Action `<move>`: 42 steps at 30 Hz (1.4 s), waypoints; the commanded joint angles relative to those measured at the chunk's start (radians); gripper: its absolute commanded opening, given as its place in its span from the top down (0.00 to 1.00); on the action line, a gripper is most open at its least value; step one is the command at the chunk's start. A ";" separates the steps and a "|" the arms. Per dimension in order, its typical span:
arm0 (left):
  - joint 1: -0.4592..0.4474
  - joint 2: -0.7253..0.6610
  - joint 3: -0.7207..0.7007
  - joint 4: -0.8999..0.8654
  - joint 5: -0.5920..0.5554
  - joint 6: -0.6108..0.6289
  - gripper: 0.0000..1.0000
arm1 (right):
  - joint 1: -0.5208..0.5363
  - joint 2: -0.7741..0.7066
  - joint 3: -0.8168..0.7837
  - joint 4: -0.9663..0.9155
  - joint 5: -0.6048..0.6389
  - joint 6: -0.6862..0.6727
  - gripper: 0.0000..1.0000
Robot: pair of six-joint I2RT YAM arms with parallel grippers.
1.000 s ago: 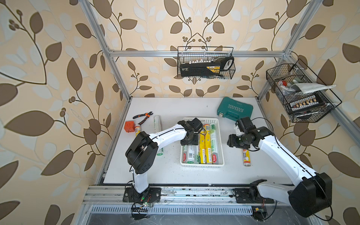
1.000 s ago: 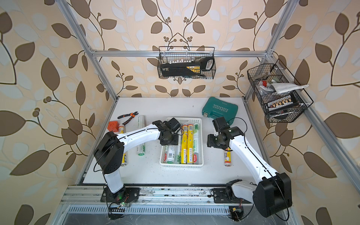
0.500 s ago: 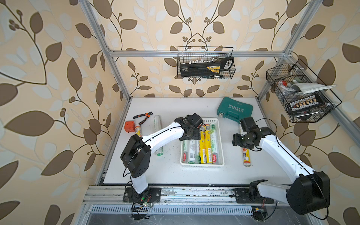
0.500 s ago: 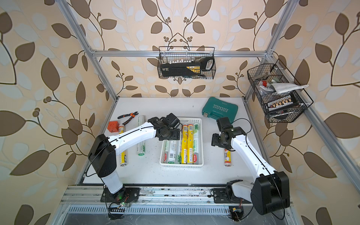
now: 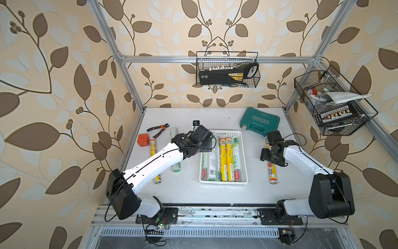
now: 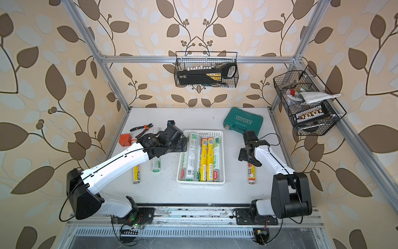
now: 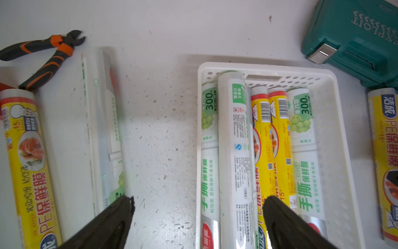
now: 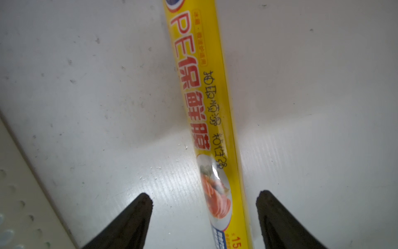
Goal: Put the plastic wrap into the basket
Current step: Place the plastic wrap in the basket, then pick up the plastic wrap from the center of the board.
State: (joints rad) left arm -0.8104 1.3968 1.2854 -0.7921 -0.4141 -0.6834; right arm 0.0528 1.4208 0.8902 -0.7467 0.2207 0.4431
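- Walls [image 5: 53,86]: three sides, papered cream-beige; large brown and pale leaves on thin dark stems with small berries.
- Frame: silver aluminium posts [image 5: 131,86] at both rear corners, joined by a crossbar [image 5: 161,58] along the back wall.
- Bench [image 5: 189,194]: flat, white, matt; scuffed and speckled with small dark flecks, plainest in the left wrist view.
- Back wire basket [image 5: 226,52]: black mesh, hung from the crossbar.
- Side wire basket [image 5: 301,90]: black mesh, hung on the right-hand frame.
- Front rail [image 5: 215,213]: aluminium, along the bench's near edge; slotted grille [image 5: 215,231] below it.
- Light: soft, even; shadows faint.
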 commanded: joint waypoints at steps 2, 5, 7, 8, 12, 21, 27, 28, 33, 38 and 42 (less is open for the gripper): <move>0.034 -0.058 -0.032 0.000 -0.049 0.035 0.01 | -0.048 0.041 0.009 0.053 -0.041 -0.022 0.20; 0.045 -0.076 -0.045 -0.002 -0.045 0.033 0.01 | -0.079 0.075 0.026 0.069 -0.124 -0.033 0.21; 0.050 -0.087 -0.054 0.001 -0.037 0.030 0.01 | -0.087 0.099 0.038 0.069 -0.119 -0.035 0.21; 0.051 -0.091 -0.059 0.004 -0.034 0.029 0.01 | -0.093 0.111 0.045 0.066 -0.123 -0.035 0.21; 0.054 -0.098 -0.066 0.005 -0.030 0.028 0.01 | -0.106 0.143 0.053 0.071 -0.115 -0.035 0.21; 0.056 -0.111 -0.088 0.012 -0.023 0.015 0.01 | -0.108 0.231 0.079 0.069 -0.112 -0.043 0.24; 0.056 -0.123 -0.106 0.013 -0.022 0.011 0.01 | -0.107 0.274 0.115 0.066 -0.117 -0.047 0.25; 0.056 -0.124 -0.108 0.014 -0.023 0.012 0.01 | -0.107 0.278 0.121 0.069 -0.133 -0.048 0.26; 0.057 -0.116 -0.125 0.024 -0.026 0.010 0.01 | -0.107 0.270 0.110 0.085 -0.173 -0.056 0.35; 0.059 -0.106 -0.127 0.031 -0.014 0.007 0.01 | -0.107 0.268 0.107 0.095 -0.207 -0.068 0.46; 0.060 -0.099 -0.126 0.022 -0.019 0.006 0.01 | -0.107 0.285 0.108 0.088 -0.252 -0.072 0.58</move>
State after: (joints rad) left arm -0.7628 1.3064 1.1568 -0.7822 -0.4358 -0.6781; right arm -0.0509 1.6890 0.9836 -0.6529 0.0196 0.3771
